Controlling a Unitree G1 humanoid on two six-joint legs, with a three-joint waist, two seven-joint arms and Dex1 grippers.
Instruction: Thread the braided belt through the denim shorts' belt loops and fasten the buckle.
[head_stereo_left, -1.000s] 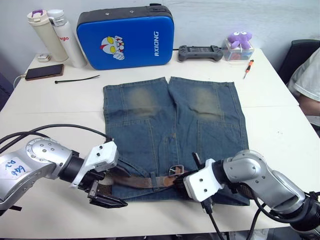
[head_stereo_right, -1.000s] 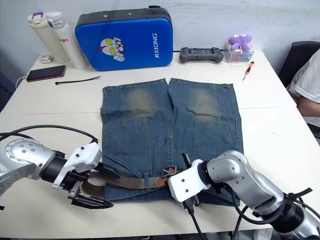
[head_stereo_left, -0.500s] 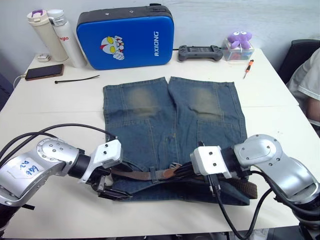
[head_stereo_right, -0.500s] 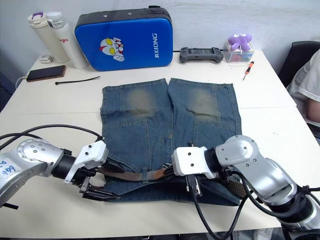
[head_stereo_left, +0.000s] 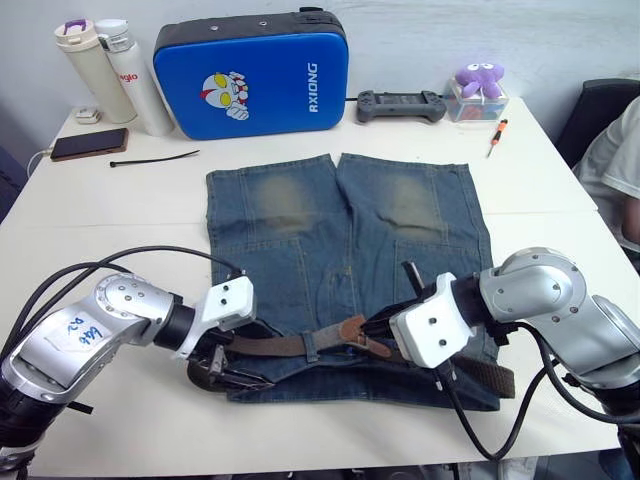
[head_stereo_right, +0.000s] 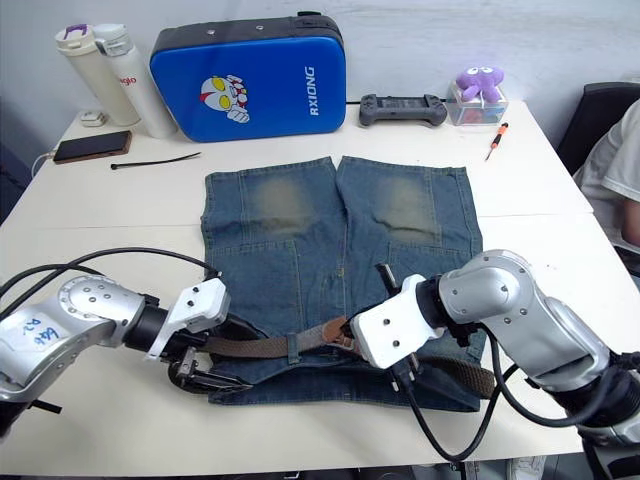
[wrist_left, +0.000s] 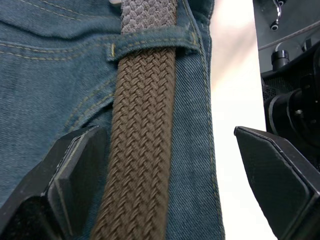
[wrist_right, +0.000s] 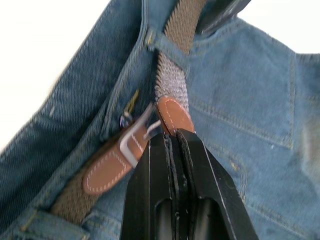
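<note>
- Fingers of the right gripper (wrist_right: 175, 137) are pressed together on the tan leather tip of the braided belt (head_stereo_left: 275, 345); the right wrist view shows that tip pinched just beside the buckle (wrist_right: 132, 142), whose silver frame lies on the other tan end.
- Fingers of the left gripper (wrist_left: 165, 200) stand wide apart, one on either side of the woven strap; the left wrist view shows the strap passing under one of the belt loops (wrist_left: 150, 44), a detail also visible in the head views.
- From the head views, the belt runs along the waistband of the denim shorts (head_stereo_left: 345, 260), between the two grippers, with its far end trailing past the right gripper.
- Shorts lie flat at the middle of the surface (head_stereo_left: 110, 200), waistband at the near edge, legs pointing to the far edge.
</note>
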